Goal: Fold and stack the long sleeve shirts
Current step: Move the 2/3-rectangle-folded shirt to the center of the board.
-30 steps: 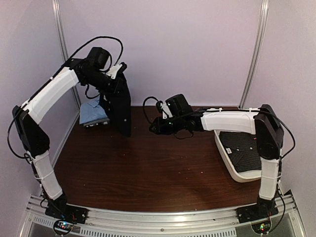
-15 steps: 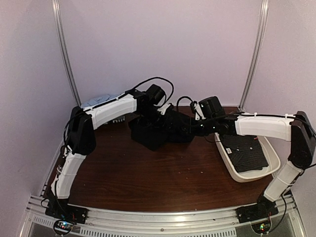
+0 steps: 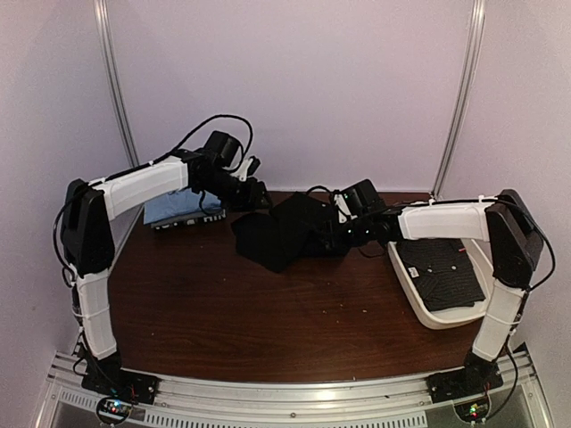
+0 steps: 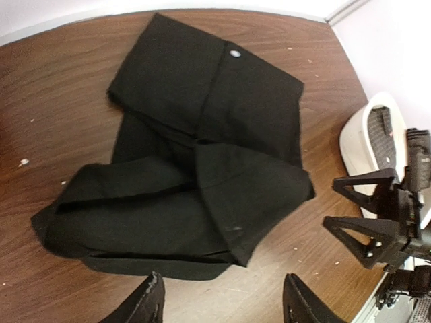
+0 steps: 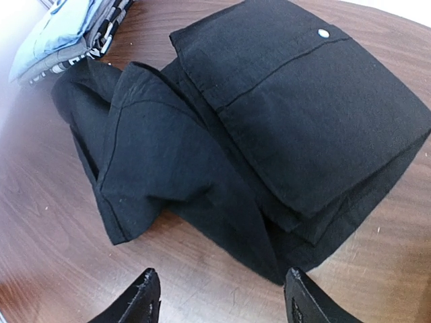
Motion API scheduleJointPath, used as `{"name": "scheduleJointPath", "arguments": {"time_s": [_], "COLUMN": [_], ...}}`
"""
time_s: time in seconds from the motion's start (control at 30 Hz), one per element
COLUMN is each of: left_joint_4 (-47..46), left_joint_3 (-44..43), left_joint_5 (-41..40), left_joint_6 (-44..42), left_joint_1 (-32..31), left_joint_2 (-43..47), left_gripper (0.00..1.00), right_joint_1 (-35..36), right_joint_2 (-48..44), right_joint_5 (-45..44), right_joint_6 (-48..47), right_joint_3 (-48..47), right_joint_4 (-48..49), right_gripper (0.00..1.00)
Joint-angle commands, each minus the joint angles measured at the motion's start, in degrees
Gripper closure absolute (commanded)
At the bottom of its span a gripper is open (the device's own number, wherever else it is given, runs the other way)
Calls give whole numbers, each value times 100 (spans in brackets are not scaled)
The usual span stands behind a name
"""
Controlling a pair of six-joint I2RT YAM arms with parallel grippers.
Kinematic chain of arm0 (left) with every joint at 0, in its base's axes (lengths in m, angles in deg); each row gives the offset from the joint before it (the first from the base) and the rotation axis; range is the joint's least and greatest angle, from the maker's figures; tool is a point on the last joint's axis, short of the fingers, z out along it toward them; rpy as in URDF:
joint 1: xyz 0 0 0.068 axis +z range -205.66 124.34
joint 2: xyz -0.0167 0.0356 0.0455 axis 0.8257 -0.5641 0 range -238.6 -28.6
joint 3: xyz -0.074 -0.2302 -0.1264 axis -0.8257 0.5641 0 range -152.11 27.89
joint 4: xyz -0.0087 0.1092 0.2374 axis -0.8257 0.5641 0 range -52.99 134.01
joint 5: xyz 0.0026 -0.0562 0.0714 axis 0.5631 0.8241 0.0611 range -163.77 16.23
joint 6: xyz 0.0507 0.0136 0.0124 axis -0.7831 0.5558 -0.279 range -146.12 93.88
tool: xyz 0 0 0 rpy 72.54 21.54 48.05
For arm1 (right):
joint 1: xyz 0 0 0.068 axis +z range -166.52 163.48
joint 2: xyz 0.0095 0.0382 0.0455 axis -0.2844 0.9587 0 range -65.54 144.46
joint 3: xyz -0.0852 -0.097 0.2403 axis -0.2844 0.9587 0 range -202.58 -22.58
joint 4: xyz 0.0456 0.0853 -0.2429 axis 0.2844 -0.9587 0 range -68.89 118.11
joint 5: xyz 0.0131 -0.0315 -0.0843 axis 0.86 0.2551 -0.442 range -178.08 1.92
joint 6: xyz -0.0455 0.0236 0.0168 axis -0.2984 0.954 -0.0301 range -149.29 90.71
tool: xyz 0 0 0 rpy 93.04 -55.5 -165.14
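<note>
A plain black long sleeve shirt (image 3: 284,234) lies loosely folded on the brown table, one small white button (image 4: 234,52) showing. My left gripper (image 3: 258,194) hovers open just behind its back left edge. In the left wrist view the left gripper (image 4: 222,304) has bare wood between its fingers, and the shirt (image 4: 195,155) lies ahead of them. My right gripper (image 3: 333,235) stands open at the shirt's right edge. In the right wrist view the right gripper (image 5: 219,301) is empty, and the shirt (image 5: 236,128) lies just beyond the tips. A second dark, pale-dotted shirt (image 3: 442,272) lies folded in the tray.
A white tray (image 3: 406,283) stands at the right of the table. A stack of folded light blue and patterned cloth (image 3: 174,209) sits at the back left, also seen in the right wrist view (image 5: 67,27). Pale walls stand close behind and at both sides.
The left gripper carried the hanging black shirt from the back left to the middle and let it go. Both grippers opened, and the left arm drew back to the left.
</note>
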Motion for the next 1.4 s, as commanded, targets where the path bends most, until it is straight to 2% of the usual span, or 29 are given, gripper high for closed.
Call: {"name": "scheduleJointPath", "arguments": {"time_s": [0.0, 0.1, 0.2, 0.5, 0.73, 1.03, 1.13, 1.2, 1.37], "left_joint_4": [-572, -583, -784, -1903, -2481, -2611, -2739, -2769, -2774], "left_joint_3": [657, 883, 1262, 2167, 2209, 1985, 1993, 1988, 2291], "left_joint_5": [-23, -73, 8, 693, 1117, 1074, 1181, 1251, 1360], "left_joint_6": [-95, -129, -128, -366, -373, -400, -395, -364, -223], "left_joint_1": [607, 909, 1107, 1184, 1168, 1067, 1015, 983, 955], "left_joint_2": [77, -15, 36, -97, -533, -921, -976, -1000, -704], "left_gripper": [39, 39, 39, 40, 39, 44, 51, 62, 91], "right_joint_1": [-98, -82, 70, 585, 700, 725, 723, 726, 728], "right_joint_2": [245, 347, 277, 417, 1094, 1875, 2010, 2082, 2031], "right_joint_5": [105, 321, 416, 868, 1252, 1308, 1262, 1243, 1296], "right_joint_6": [-424, -394, -259, 321, 880, 1336, 1375, 1388, 1364], "right_joint_3": [-426, -662, -518, -145, -232, -688, -789, -854, -795], "right_joint_4": [216, 65, 147, 694, 1442, 1914, 2059, 2103, 2061], "right_gripper": [35, 34, 33, 34, 34, 38, 41, 44, 67]}}
